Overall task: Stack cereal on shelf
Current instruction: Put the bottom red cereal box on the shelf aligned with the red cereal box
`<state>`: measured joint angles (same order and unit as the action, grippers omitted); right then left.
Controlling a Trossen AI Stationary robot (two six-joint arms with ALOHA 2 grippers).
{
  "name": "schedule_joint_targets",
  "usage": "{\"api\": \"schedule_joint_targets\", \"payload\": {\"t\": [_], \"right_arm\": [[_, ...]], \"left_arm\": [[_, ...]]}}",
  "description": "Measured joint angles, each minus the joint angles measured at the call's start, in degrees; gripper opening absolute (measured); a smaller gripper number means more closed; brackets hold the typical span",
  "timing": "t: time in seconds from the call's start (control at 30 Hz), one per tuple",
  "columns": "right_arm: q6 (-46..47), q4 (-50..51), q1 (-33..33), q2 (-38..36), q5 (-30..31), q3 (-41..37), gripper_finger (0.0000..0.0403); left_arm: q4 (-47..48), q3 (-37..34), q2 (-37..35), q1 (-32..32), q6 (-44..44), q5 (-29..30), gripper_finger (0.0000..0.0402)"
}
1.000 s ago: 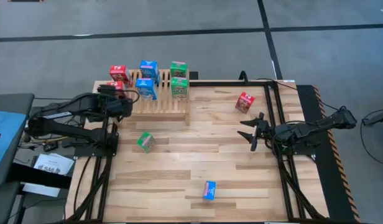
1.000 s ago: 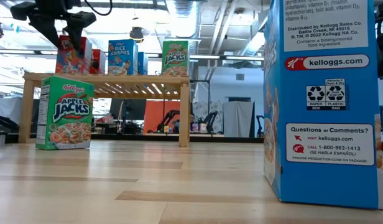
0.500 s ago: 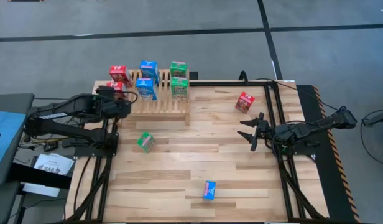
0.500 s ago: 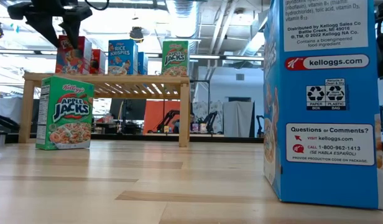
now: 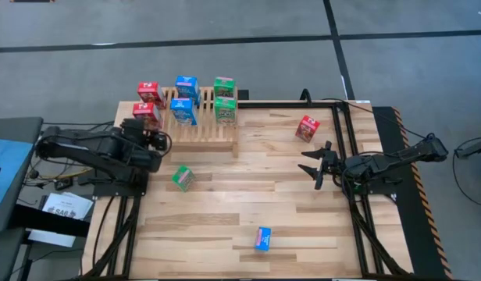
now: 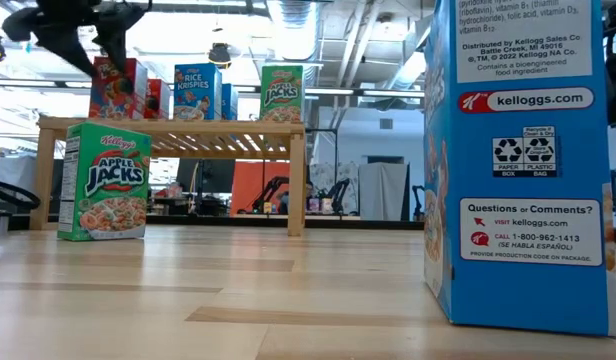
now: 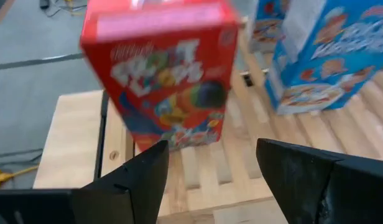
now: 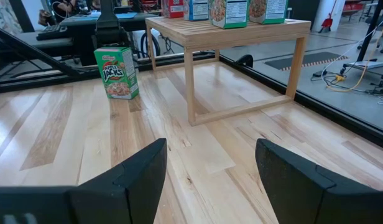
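The shelf (image 5: 200,117) sits at about eleven o'clock on the table (image 5: 225,226), a slatted wooden rack with six cereal boxes standing on it: two red boxes (image 5: 147,104) on its nine o'clock end, two blue boxes (image 5: 184,100) in the middle and two green boxes (image 5: 224,99) at its three o'clock end. Three more boxes stand apart on the planks: a green box (image 5: 183,177) near the shelf at its six o'clock, a red box (image 5: 307,127) well off at its three o'clock, and a blue box (image 5: 262,238) near the table's six o'clock edge. The left gripper (image 7: 210,168) is just beside the shelf's nine o'clock end, its fingers (image 7: 138,177) spread apart with nothing between them, facing the nearer red box (image 7: 163,71) without touching it. The right gripper (image 5: 313,165) hovers at the table's three o'clock side, fingers (image 8: 132,174) likewise parted and empty, pointing toward the shelf.
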<state>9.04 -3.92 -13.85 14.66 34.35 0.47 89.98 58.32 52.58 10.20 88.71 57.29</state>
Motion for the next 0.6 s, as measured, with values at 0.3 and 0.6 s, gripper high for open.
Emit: {"api": "schedule_joint_targets", "payload": {"t": [0.3, 0.6], "right_arm": [[0.0, 0.0, 0.02, -0.02, 0.0, -0.02, 0.0272], [0.0, 0.0, 0.0, -0.02, 0.0, -0.02, 0.0272]], "left_arm": [[0.04, -3.16, -0.09, 2.29, 3.69, 0.09, 0.0233], [0.02, -4.04, -0.09, 2.51, 3.36, 0.27, 0.0209]]}}
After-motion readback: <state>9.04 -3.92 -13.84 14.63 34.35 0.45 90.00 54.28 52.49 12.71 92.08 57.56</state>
